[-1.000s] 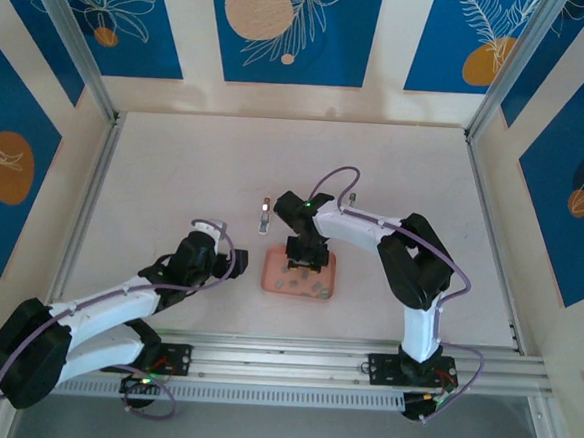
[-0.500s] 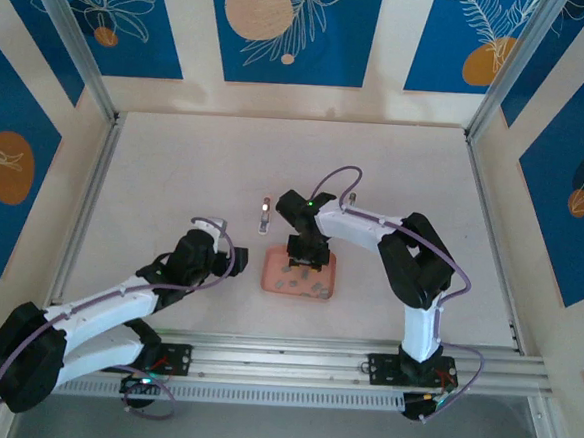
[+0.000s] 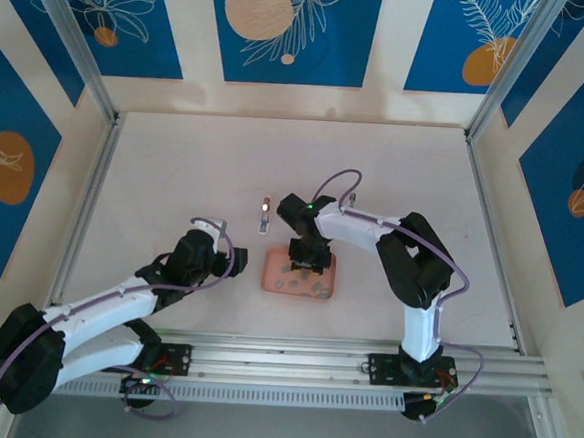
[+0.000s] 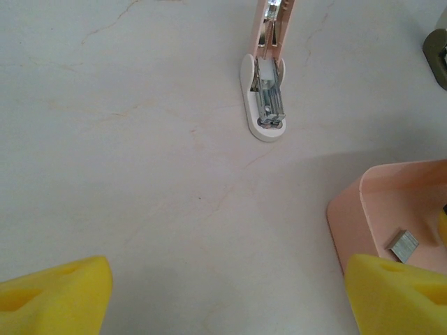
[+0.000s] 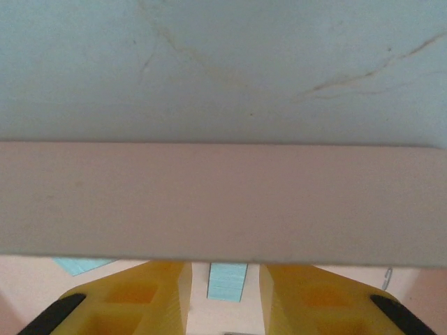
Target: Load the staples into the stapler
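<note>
In the top view, the left gripper (image 3: 229, 262) was held above the table (image 3: 174, 191), left of the pink tray (image 3: 273, 281) and apart from it. In the left wrist view its yellow fingers (image 4: 56, 293) stood wide apart at the lower corners and had hold of nothing.

The tray lay just right of centre, and several small grey staples (image 3: 293, 279) were scattered in it. One strip (image 4: 404, 246) lay flat near the tray's wall, a little turned. It was too short for me to tell its long axis.

The right gripper (image 3: 307, 267) pointed down into the upper part of the tray. In the right wrist view its fingers (image 5: 133, 296) were only a little apart. One staple strip (image 5: 227, 280) sat between them, with a thin gap on each side.

Above the tray, the stapler (image 3: 263, 215) lay apart from both grippers. Its long axis ran up and down in the frame. In the left wrist view it was folded open, its rounded white end (image 4: 264, 129) pointed toward the lower edge, and the metal channel (image 4: 269, 105) faced up.
</note>
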Controlling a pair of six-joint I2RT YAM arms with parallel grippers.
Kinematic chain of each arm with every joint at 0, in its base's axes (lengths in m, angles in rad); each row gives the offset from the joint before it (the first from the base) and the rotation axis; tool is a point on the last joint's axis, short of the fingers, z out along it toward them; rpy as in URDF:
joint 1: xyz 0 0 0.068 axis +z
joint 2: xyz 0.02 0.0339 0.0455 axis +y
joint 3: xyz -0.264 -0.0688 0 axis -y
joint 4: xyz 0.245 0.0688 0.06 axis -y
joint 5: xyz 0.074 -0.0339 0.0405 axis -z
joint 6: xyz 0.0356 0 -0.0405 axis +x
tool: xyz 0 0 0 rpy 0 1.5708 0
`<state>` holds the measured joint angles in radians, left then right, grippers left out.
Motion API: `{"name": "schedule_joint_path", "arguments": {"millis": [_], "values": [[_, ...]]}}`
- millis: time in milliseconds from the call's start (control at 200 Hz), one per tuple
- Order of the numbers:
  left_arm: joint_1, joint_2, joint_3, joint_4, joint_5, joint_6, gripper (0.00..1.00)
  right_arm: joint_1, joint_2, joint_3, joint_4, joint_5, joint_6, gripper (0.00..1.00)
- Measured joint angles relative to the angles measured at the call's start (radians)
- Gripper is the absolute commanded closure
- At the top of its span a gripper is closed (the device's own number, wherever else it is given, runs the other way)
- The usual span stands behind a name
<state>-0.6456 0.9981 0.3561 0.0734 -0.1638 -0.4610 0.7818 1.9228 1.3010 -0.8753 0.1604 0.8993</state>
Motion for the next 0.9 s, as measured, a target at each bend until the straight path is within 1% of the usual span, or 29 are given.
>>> {"name": "schedule_joint_path", "arguments": {"millis": [65, 155, 310, 475, 630, 790, 900], "values": [[0.000, -0.002, 0.000, -0.001, -0.002, 0.000, 0.14, 0.002, 0.000, -0.002, 0.000, 0.001, 0.000, 0.68], [0.000, -0.002, 0.000, -0.003, -0.002, 0.000, 0.14, 0.002, 0.000, -0.009, 0.003, 0.001, 0.000, 0.72], [0.000, -0.002, 0.000, -0.004, -0.002, 0.000, 0.15, -0.006, 0.000, -0.027, 0.025, -0.002, 0.000, 0.75], [0.000, -0.003, 0.000, -0.003, -0.002, 0.000, 0.15, -0.010, 0.000, -0.032, 0.025, -0.003, -0.006, 0.82], [0.000, -0.003, 0.000, 0.000, -0.003, 0.000, 0.15, -0.010, -0.018, -0.052, 0.045, -0.002, -0.007, 0.83], [0.000, -0.002, -0.017, 0.074, -0.012, -0.002, 0.14, -0.003, -0.060, -0.098, 0.096, 0.019, -0.007, 0.84], [0.000, 0.001, -0.035, 0.141, -0.035, -0.003, 0.14, 0.004, -0.133, -0.154, 0.148, 0.069, -0.007, 0.84]]}}
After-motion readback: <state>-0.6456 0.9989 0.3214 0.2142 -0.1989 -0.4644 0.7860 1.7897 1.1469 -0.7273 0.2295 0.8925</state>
